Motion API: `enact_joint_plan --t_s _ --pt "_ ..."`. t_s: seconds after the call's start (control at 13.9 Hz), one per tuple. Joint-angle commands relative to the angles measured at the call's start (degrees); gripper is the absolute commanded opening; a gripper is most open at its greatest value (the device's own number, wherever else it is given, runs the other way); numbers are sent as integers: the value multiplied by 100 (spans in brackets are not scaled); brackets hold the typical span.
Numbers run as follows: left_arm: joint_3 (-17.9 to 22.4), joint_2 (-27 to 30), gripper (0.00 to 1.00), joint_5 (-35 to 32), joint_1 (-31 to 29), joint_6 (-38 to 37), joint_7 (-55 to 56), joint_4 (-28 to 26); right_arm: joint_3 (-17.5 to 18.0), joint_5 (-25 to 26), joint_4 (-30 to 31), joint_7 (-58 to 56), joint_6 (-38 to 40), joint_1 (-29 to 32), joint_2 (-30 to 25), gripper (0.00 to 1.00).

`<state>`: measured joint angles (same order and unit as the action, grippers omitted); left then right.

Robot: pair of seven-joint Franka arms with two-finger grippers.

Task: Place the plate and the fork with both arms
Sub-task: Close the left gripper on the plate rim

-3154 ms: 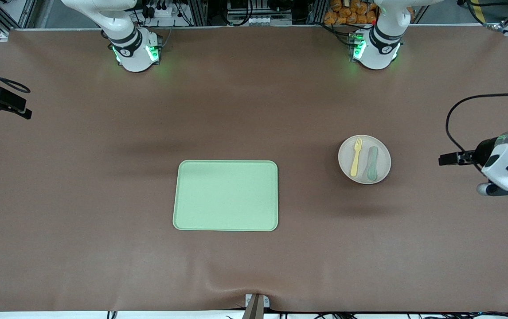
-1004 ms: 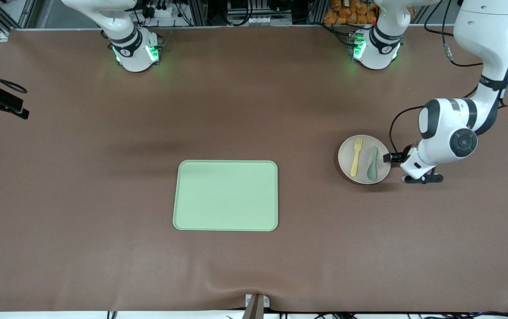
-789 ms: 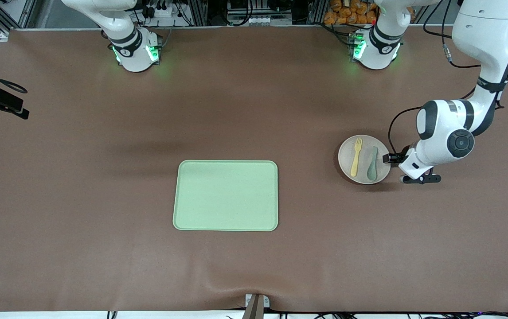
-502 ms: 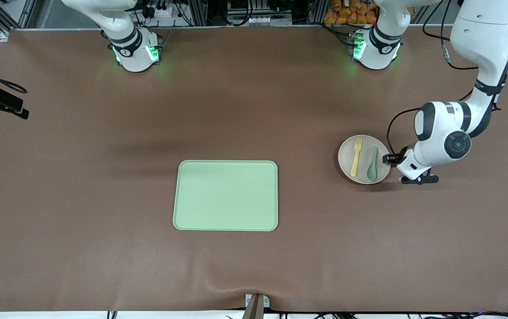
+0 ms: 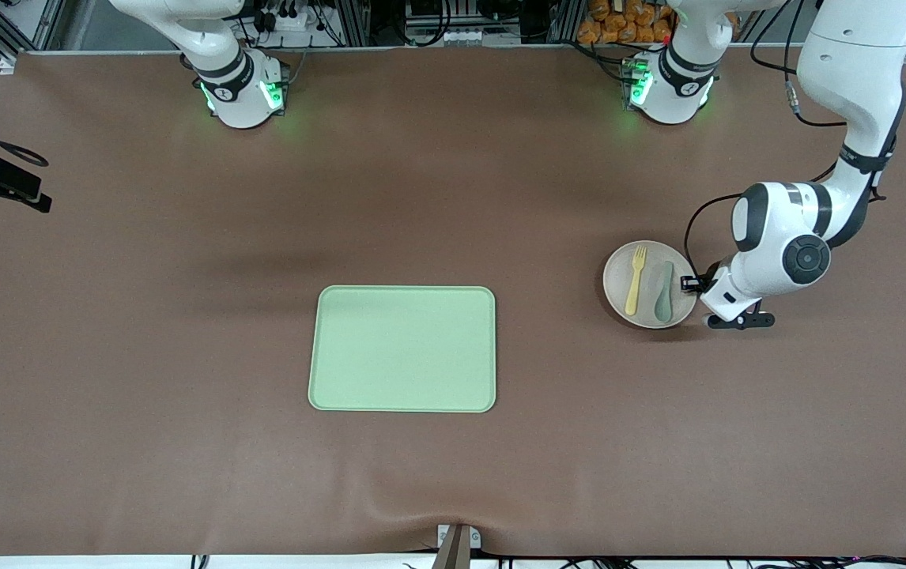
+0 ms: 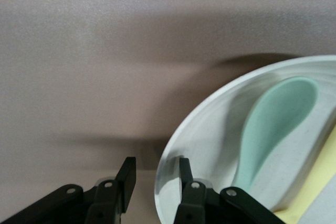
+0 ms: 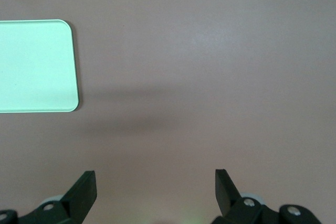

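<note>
At the three o'clock edge of the plate [image 5: 613, 267], reading the table as a dial from the front camera with twelve toward the robots' bases, the left gripper [image 5: 690, 282] is straddling the rim. Its fingers [image 6: 126, 174] are standing narrowly apart: one is sitting outside the plate, the other inside by the spoon's [image 6: 273, 124] handle. A sliver of gap is showing at the outer finger, so the rim is not yet pinched.

The plate is resting on the table toward the left arm's end, at about two o'clock from the green tray [image 5: 402, 348] and well apart from it. The fork [image 5: 636, 278] is lying in the plate's nine o'clock half, long axis running twelve to six, tines at twelve. The spoon is lying parallel to it in the three o'clock half, nearest the gripper.

The coming move probably hinges on this: the tray is lying between eight and nine o'clock from the plate, directly away from the grasped edge. The plate would therefore travel rim-first across bare table, and the loose cutlery could slide if it tilts.

The right gripper [image 7: 155, 182] is waiting with its jaws spread wide over the table at the right arm's end, around ten o'clock from the tray. The left arm is far nearer the plate.
</note>
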<state>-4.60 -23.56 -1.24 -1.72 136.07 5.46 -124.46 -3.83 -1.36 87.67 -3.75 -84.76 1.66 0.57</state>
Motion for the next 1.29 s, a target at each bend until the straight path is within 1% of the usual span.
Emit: enact_joint_plan --t_s 0.0,0.07,0.72,0.86,1.08,1.22 --pt "-58 10 30 -175 5 95 209 -17 31 -23 -5 -29 39 98 -13 100" --pt "-58 10 25 -175 -4 95 209 -17 31 -23 -5 -29 39 107 -13 100" --pt "-58 71 0 -175 -30 7 201 18 31 -23 -5 -29 39 107 -5 100" --pt "-58 124 0 -175 -30 -246 166 193 31 -23 -5 -29 39 115 -5 100" --pt "-93 150 0 -87 -22 -940 166 676 31 -23 -5 -29 39 115 -5 100" --pt "-216 177 0 -26 -39 -1240 148 949 31 -23 -5 -29 39 115 -5 100"
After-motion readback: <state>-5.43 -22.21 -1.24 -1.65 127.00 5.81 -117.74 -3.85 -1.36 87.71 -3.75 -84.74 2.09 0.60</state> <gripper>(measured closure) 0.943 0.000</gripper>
